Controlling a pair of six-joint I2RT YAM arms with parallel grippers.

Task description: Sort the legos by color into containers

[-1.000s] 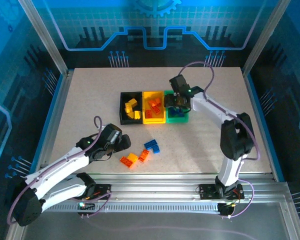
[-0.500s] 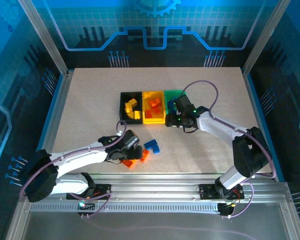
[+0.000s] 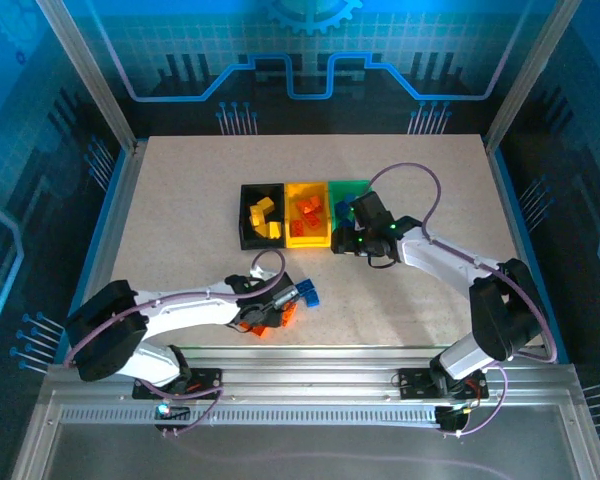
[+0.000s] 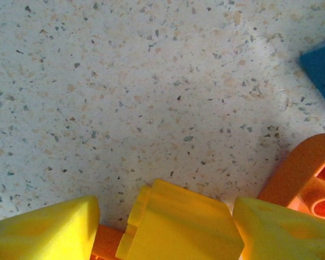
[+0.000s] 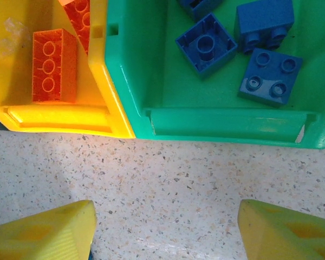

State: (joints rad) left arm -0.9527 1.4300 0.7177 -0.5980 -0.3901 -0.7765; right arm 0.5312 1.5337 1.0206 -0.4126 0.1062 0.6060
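At the Bin Row: Lego Sorting Status

**Bins.** The bin row (image 3: 307, 241) stands mid-table (image 3: 180, 200): black bin (image 3: 246, 215) on the left, yellow bin (image 5: 59, 116) in the middle, green bin (image 5: 227, 122) on the right. Yellow bricks (image 3: 264, 216) lie in the black bin, orange bricks (image 5: 54, 65) in the yellow bin, and blue bricks (image 5: 206, 46) in the green bin.

**Right gripper.** The right gripper (image 5: 165, 238) hovers over bare table just in front of the green bin's near wall. Its jaws are wide apart, with nothing between the fingers (image 5: 43, 233).

**Left gripper.** The left gripper (image 3: 272, 308) is low over loose legos, well in front of the bin row. A yellow brick (image 4: 176, 222) sits between its fingers (image 4: 43, 230), close against one, with a thin gap at the other. The brick is not clamped yet. An orange brick (image 4: 309, 179) lies just beside that brick. A blue brick (image 4: 322, 70) lies near it, on the bin-row side.
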